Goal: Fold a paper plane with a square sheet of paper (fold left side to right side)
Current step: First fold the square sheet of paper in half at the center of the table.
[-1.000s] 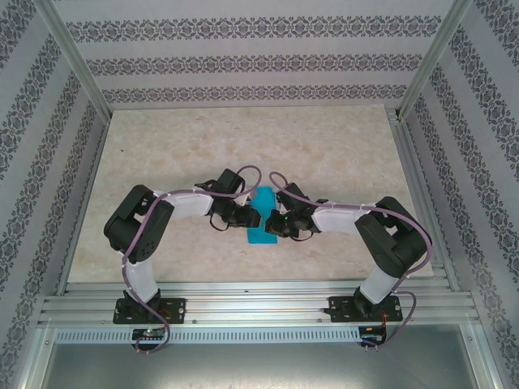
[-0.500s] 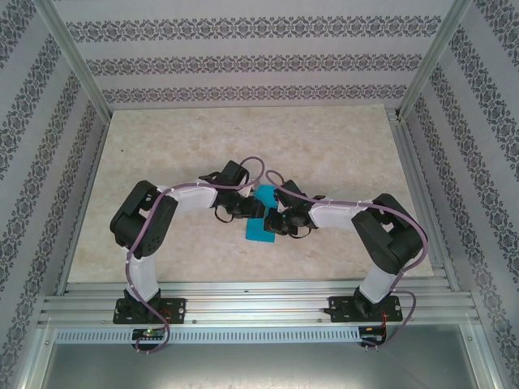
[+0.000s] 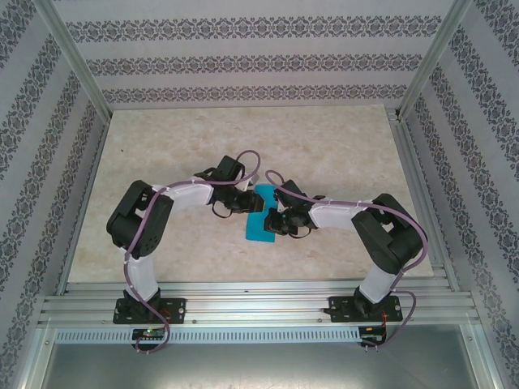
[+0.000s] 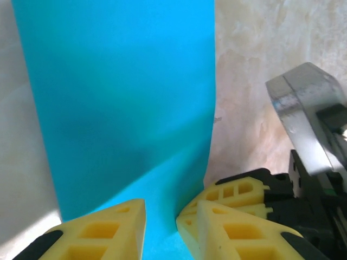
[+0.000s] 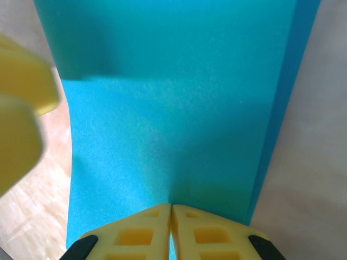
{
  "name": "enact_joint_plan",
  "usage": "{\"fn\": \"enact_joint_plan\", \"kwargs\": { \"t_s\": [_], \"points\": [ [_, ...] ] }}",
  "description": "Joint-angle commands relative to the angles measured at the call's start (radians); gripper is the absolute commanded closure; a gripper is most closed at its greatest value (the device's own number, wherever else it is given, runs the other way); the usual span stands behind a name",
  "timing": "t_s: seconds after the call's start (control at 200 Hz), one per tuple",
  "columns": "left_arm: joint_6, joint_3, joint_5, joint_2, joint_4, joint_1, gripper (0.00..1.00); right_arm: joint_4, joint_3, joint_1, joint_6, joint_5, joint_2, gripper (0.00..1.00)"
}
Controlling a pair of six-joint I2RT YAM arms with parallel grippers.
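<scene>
Top external view: compared with a second ago, I am seeing the left end effector point(image 3: 248, 206) sitting a little farther from its base and higher over the sheet point(image 3: 259, 232). The right end effector point(image 3: 272, 221) is sitting slightly nearer the middle, and the sheet's near end is lying a touch more to the left. The sheet is lying on the bench point(image 3: 162, 146) between the two end effectors, touched by the right one only, near the bench's middle.

On the left wrist camera, I am watching that arm's yellow fingers point(image 4: 108, 233) standing apart, with a strip of blue showing in the gap and one edge of the sheet curling up. On the right wrist camera, the fingers point(image 5: 141, 233) are pressing together, on the sheet's middle part.

From above, the sheet is showing as a narrow strip. Its long axis is running from near to far, with the far end leaning slightly right.
</scene>
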Motion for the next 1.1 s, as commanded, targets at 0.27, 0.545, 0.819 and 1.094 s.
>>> {"fn": "enact_joint_plan", "kwargs": {
  "t_s": [0.27,0.545,0.819,1.094],
  "points": [
    [0.034,0.124,-0.067,0.109,-0.008,0.011,0.68,-0.159,0.007,0.000,-0.060,0.123,0.071,0.89],
    [0.079,0.130,-0.121,0.143,-0.013,0.048,0.68,-0.166,-0.003,0.004,-0.063,0.128,0.072,0.89],
    [0.105,0.131,-0.115,0.168,0.018,0.082,0.68,-0.164,-0.004,0.005,-0.061,0.125,0.074,0.89],
    [0.140,0.179,-0.106,0.198,0.039,0.135,0.68,-0.161,-0.007,0.010,-0.061,0.115,0.078,0.89]
  ]
}}
